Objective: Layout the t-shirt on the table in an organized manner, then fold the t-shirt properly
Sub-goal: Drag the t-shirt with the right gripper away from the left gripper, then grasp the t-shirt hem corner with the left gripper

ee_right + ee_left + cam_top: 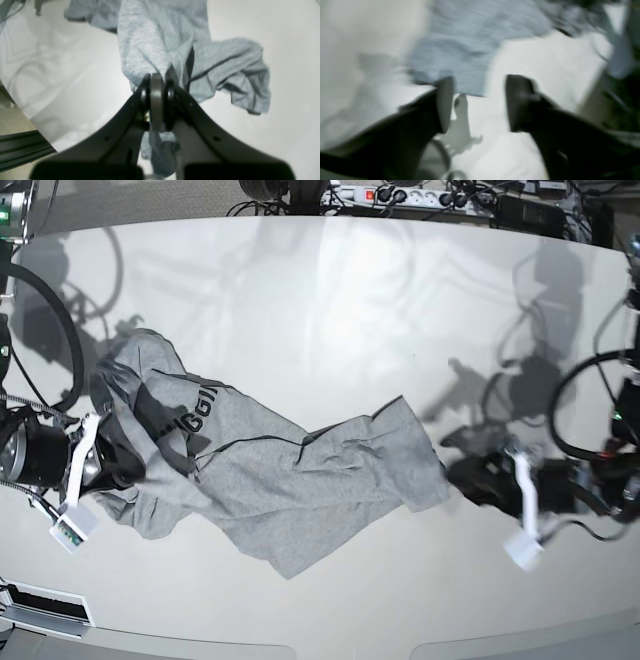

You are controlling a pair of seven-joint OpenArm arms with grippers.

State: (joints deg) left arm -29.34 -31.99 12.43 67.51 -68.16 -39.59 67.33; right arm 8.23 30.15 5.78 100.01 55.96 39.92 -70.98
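Layout unfinished: the t-shirt lies rumpled on the table, right gripper pinching its nine-o'clock end, left gripper released at three o'clock; folding remains.

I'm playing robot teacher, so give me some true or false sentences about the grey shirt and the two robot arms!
1. The heather-grey cotton t-shirt lies neatly folded. False: it is spread out and crumpled.
2. The right end effector pinches the shirt. True.
3. The left end effector stands open, holding nothing. True.
4. The shirt hangs off the glossy off-white table. False: it lies on the tabletop, with one end held up by the right gripper.
5. Black lettering shows on the shirt. True.
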